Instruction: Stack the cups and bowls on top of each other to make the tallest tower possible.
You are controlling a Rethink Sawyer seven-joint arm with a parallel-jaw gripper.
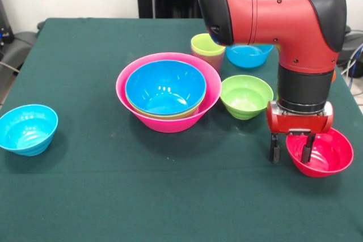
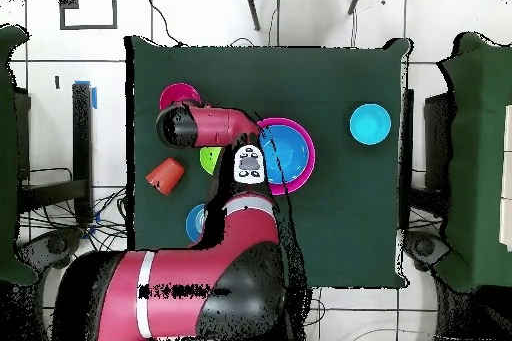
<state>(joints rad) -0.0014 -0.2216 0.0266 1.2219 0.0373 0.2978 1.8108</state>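
Note:
My gripper [image 1: 290,150] is open and straddles the left rim of the small red bowl [image 1: 321,152], one finger outside it and one inside. The bowl rests on the table at the right; it also shows in the overhead view [image 2: 180,94]. The tower [image 1: 167,92] is the huge pink bowl holding the large green and large blue bowls, at mid table [image 2: 287,153]. A small green bowl [image 1: 246,96] sits between the tower and the gripper. The lime green cup [image 1: 207,49] stands behind the tower. The orange cup [image 2: 165,173] lies on its side. The purple cup is hidden.
One small light-blue bowl [image 1: 27,128] sits alone at the left [image 2: 370,123]. The other light-blue bowl [image 1: 248,55] is behind the arm, next to the lime cup. The red arm [image 1: 283,21] hangs over the table's right half. The table edge runs close to the red bowl.

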